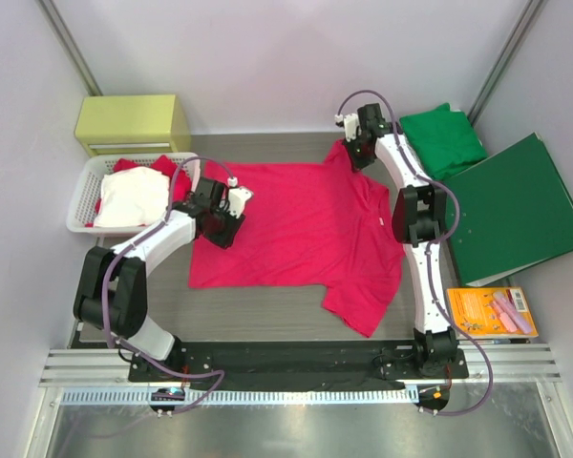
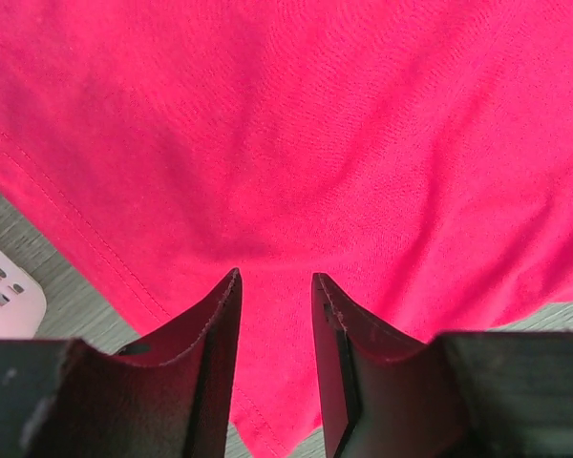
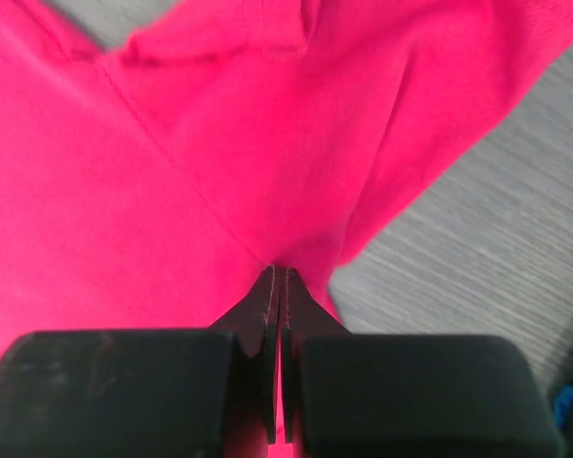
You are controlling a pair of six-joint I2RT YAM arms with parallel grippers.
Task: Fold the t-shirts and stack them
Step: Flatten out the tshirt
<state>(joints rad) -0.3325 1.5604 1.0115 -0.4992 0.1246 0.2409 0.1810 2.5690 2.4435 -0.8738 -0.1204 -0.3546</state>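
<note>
A bright pinkish-red t-shirt (image 1: 296, 224) lies spread flat across the middle of the table, one sleeve toward the near right. My left gripper (image 1: 220, 229) hovers at its left edge. In the left wrist view its jaws (image 2: 277, 277) stand open above the red cloth (image 2: 315, 124) near a hem corner, with nothing between them. My right gripper (image 1: 355, 157) is at the shirt's far right sleeve. There it (image 3: 279, 269) is shut, pinching a fold of the red fabric (image 3: 124, 191). A folded green t-shirt (image 1: 444, 138) lies at the back right. A pale beige t-shirt (image 1: 134, 196) sits in the basket.
A white basket (image 1: 81, 205) at the left also holds some red cloth (image 1: 124, 164). Behind it stands a yellow-green box (image 1: 134, 122). A dark-green folder (image 1: 516, 210) lies at the right, and an orange packet (image 1: 492, 310) lies nearer than it.
</note>
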